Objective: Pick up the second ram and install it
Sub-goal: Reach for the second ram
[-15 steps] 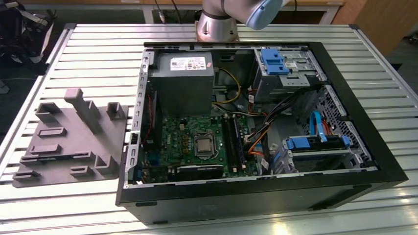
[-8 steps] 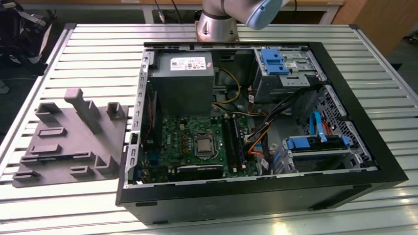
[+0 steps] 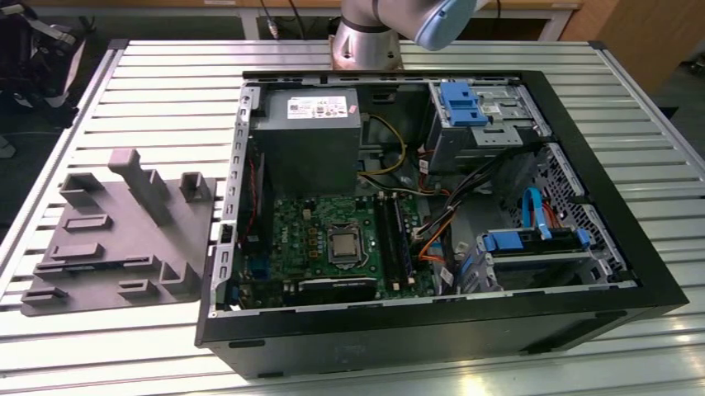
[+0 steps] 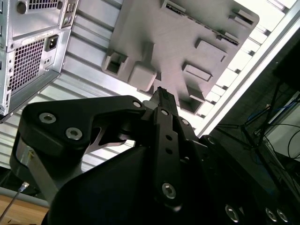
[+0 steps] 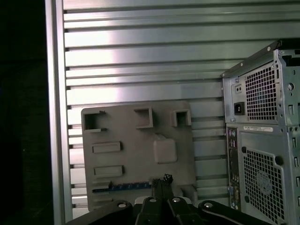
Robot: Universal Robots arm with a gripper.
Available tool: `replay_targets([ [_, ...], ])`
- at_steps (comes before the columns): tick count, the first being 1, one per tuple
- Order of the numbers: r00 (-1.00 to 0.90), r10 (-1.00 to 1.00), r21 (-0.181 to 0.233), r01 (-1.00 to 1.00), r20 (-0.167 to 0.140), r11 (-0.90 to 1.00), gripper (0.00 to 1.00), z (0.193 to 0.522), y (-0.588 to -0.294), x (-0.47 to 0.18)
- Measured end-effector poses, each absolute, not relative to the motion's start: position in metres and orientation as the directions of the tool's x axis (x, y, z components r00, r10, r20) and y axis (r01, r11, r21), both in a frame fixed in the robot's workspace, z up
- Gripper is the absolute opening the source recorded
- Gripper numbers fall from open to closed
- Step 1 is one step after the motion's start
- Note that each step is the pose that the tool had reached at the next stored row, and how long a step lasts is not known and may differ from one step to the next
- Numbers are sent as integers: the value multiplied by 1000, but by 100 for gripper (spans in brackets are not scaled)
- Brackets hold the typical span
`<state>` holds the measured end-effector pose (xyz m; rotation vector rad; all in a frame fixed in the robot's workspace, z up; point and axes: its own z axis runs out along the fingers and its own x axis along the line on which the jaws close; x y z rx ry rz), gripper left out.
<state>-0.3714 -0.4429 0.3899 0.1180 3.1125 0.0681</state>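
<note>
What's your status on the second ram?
Gripper above grey plastic tray, empty. Thin blue-green-edged ram stick on tray, not yet picked. Nothing seen between.

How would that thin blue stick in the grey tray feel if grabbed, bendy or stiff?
Probably stiff, not floppy: the second ram shows as a straight blue-green edge in the grey tray. Likely light, being so thin, and maybe tippy if it stands on edge.

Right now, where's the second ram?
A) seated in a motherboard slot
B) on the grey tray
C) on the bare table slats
B: in the first wrist view the second ram shows as a blue-edged strip lying on the grey tray, outside the PC case.
</note>
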Motion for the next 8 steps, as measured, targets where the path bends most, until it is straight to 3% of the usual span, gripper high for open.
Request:
replay_targets([
  [8, -997, 76, 45, 75, -24, 996, 11, 389, -445, -374],
])
